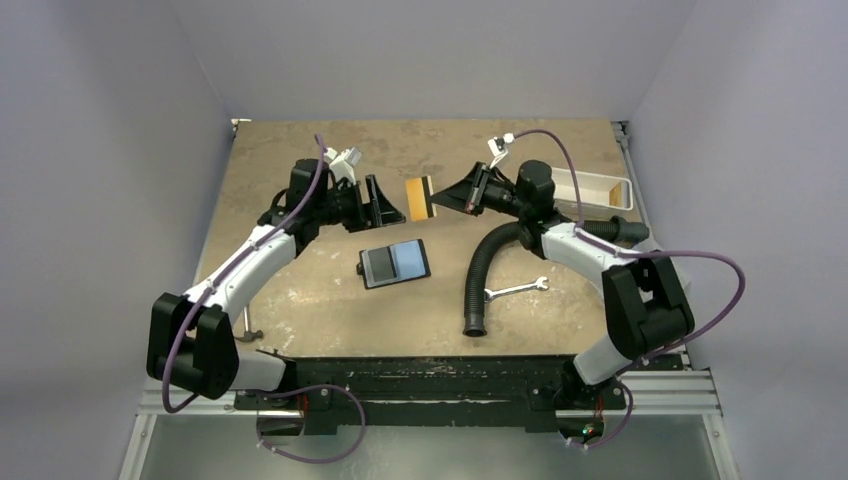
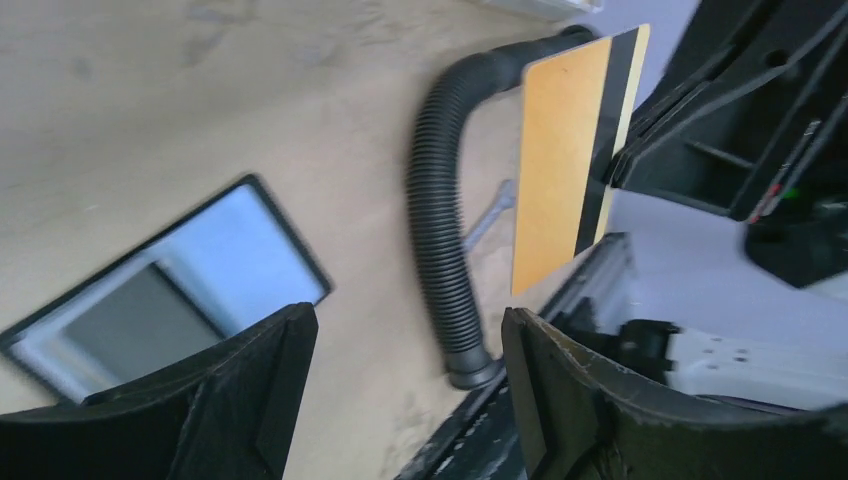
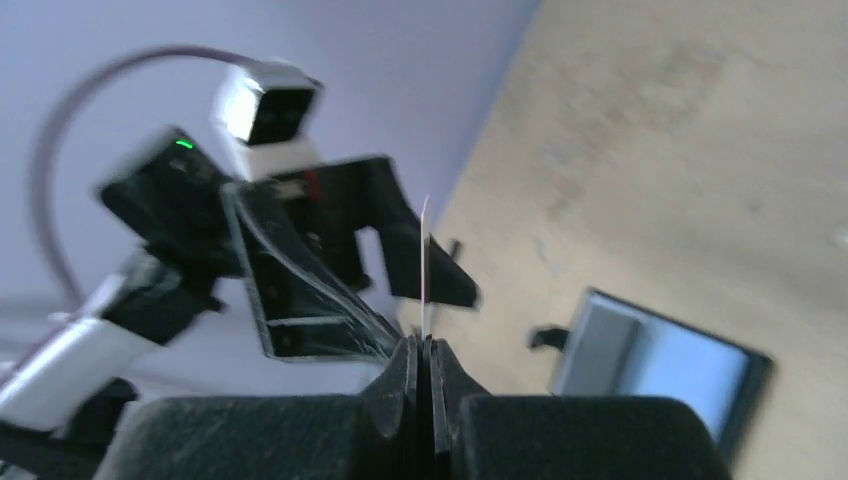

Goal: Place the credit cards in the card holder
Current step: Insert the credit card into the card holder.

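My right gripper (image 1: 441, 199) is shut on a yellowish-tan credit card (image 1: 420, 197) with a black stripe and holds it upright above the table. The card shows edge-on in the right wrist view (image 3: 426, 262), rising from the shut jaws (image 3: 424, 350), and broadside in the left wrist view (image 2: 560, 165). My left gripper (image 1: 384, 206) is open and empty just left of the card, with its jaws wide apart (image 2: 405, 330). The black card holder (image 1: 394, 263) lies open on the table below them (image 2: 165, 280) (image 3: 660, 365). A grey panel, perhaps a card, fills its left half.
A black corrugated hose (image 1: 482, 275) curves across the table right of the holder. A silver wrench (image 1: 516, 290) lies beside it. A white rectangular tray (image 1: 600, 188) stands at the back right behind the right arm.
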Robot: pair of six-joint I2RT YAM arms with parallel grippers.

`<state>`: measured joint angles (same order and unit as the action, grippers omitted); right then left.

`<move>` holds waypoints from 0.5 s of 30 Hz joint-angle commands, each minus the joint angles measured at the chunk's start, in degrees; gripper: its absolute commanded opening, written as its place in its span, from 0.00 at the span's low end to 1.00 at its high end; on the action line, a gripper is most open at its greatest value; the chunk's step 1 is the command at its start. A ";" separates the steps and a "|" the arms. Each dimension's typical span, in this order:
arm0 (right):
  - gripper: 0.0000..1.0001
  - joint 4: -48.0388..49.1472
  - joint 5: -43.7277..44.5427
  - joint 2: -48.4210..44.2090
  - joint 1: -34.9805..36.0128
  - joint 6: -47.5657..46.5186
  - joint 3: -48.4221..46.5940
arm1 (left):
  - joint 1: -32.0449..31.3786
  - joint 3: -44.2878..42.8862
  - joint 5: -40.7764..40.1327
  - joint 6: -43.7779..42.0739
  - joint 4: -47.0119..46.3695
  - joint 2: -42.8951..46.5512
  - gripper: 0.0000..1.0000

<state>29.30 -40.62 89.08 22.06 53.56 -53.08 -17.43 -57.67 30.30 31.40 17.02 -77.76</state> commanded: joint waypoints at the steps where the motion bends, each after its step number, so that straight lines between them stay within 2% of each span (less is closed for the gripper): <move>1: 0.00 38.01 -8.03 2.36 0.14 24.17 4.05 | 0.34 6.91 14.58 23.06 -29.82 1.10 0.73; 3: 0.00 46.28 -8.45 4.42 0.26 29.73 5.77 | 0.29 8.75 14.78 27.60 -36.13 1.45 0.73; 6: 0.00 51.91 -8.61 6.34 0.26 33.51 7.48 | 0.29 9.91 13.99 29.78 -38.77 2.98 0.73; 15: 0.00 48.92 -8.42 5.80 0.32 31.94 8.06 | 0.38 10.94 12.21 32.26 -40.41 6.86 0.73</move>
<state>75.46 -46.13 96.25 21.37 84.68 -45.25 -17.26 -46.11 42.89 60.55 -16.38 -73.65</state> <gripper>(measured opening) 0.024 0.730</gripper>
